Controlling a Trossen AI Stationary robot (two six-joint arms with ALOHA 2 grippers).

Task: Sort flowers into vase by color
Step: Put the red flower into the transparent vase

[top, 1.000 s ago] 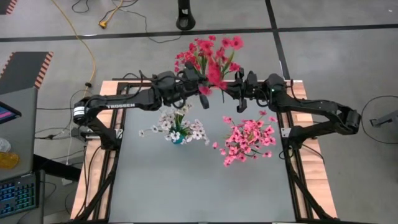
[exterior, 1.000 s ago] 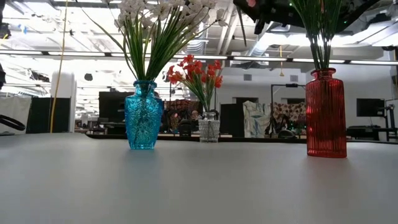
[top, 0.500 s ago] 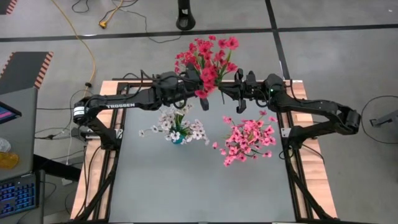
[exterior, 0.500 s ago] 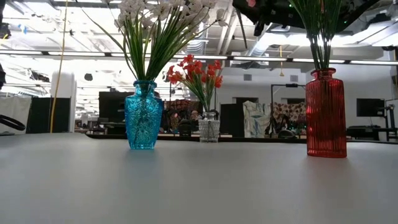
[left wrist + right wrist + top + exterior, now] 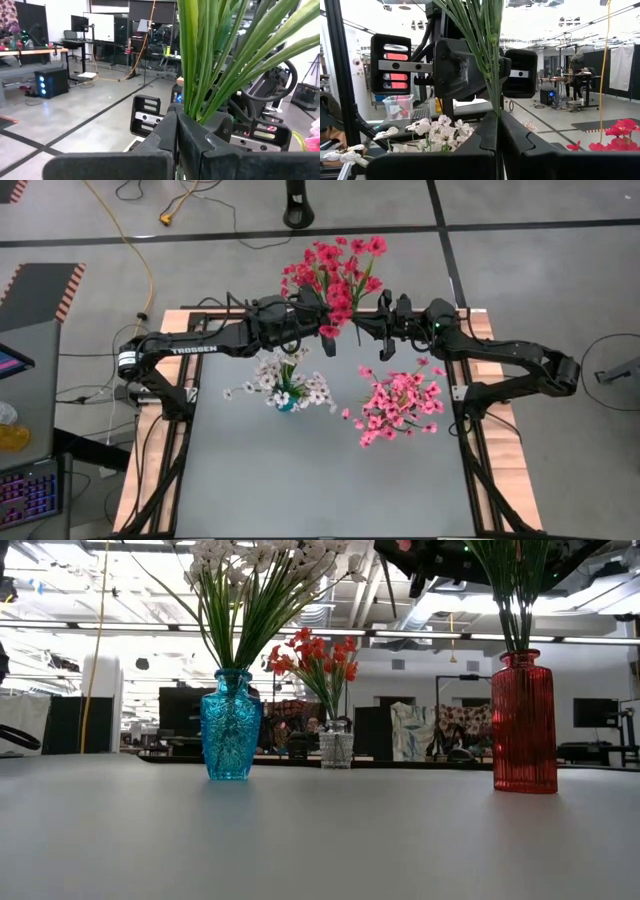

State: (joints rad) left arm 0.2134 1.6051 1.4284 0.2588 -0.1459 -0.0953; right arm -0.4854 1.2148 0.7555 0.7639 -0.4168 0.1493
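Observation:
A red flower sprig (image 5: 338,306) is held in the air over the table's far middle, between my two grippers. My left gripper (image 5: 322,323) comes in from the left and is shut on its green stems. My right gripper (image 5: 362,328) faces it from the right and is shut on thin stems of the same sprig. Just beyond, a bunch of red flowers (image 5: 335,265) stands in a small clear vase (image 5: 336,748). White flowers (image 5: 285,385) fill a blue vase (image 5: 230,725). Pink flowers (image 5: 395,405) fill a red vase (image 5: 523,720). My left gripper pinches a bundle of green stems and leaves (image 5: 196,107) between its two fingers. The fingers lie level, coming from the table's left, across the stems. The sprig is lifted clear of the table. My right gripper pinches a few thin green stems (image 5: 495,102) between its two fingers. It comes roughly level from the table's right, across the stems. The stems rise from the shut fingers, clear of the table.
The three vases stand on the grey tabletop (image 5: 320,480): blue at middle left, red at middle right, clear at the far edge. The near half of the table holds nothing. Black frame rails (image 5: 470,460) run along both sides.
The held sprig's red blossom head has swung slightly to the left. My left gripper has rolled a little about its own axis. Both grippers have stayed in place and shut.

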